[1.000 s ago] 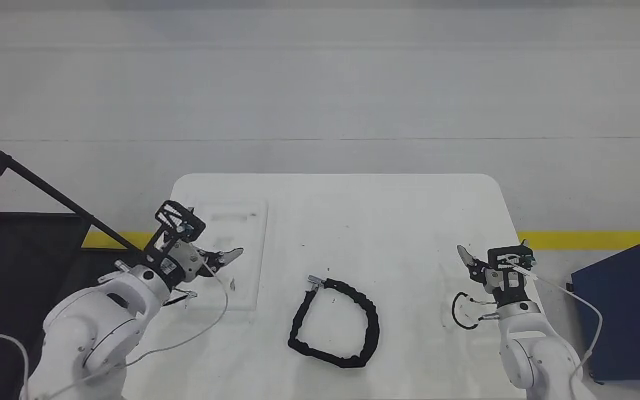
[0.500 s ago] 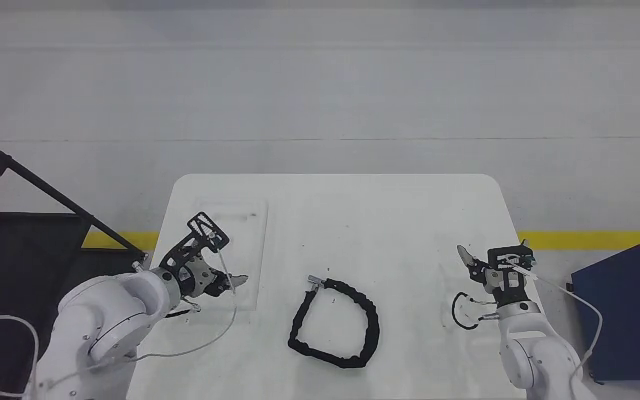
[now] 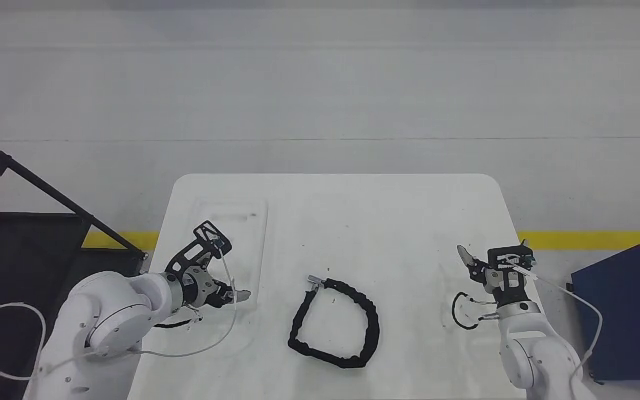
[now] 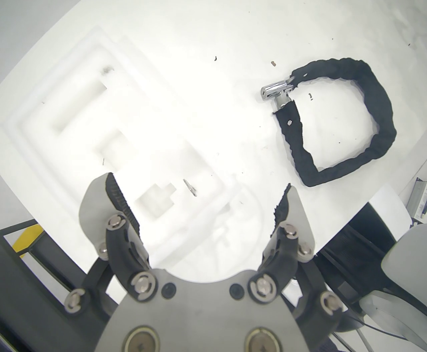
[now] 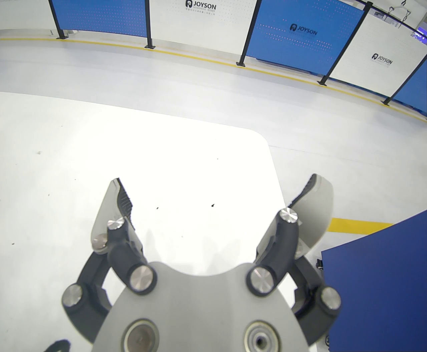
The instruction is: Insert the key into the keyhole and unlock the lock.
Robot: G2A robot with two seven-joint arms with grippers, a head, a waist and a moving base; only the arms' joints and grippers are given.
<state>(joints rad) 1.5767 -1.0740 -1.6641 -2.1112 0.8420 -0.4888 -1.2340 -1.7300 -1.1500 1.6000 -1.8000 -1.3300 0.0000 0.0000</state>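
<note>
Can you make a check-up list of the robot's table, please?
Surface: white rounded table.
Job's things: black fabric-sleeved chain lock with silver cylinder, mid-table; small silver key lying on white foam tray.
Clutter: few dark specks.
Grippers: left pincer open, over the tray; right pincer open, holding nothing.
Cables: white cable by left arm; black cable loop by right arm.
Surroundings: grey floor, yellow line, blue panels.

Robotics test hall, fenced work cell.
Smooth grey floor (image 5: 166, 83), yellow boundary line (image 3: 590, 240), blue-and-white partition panels (image 5: 300, 33) on black posts (image 5: 148, 23), one white worktable (image 3: 400, 210).
</note>
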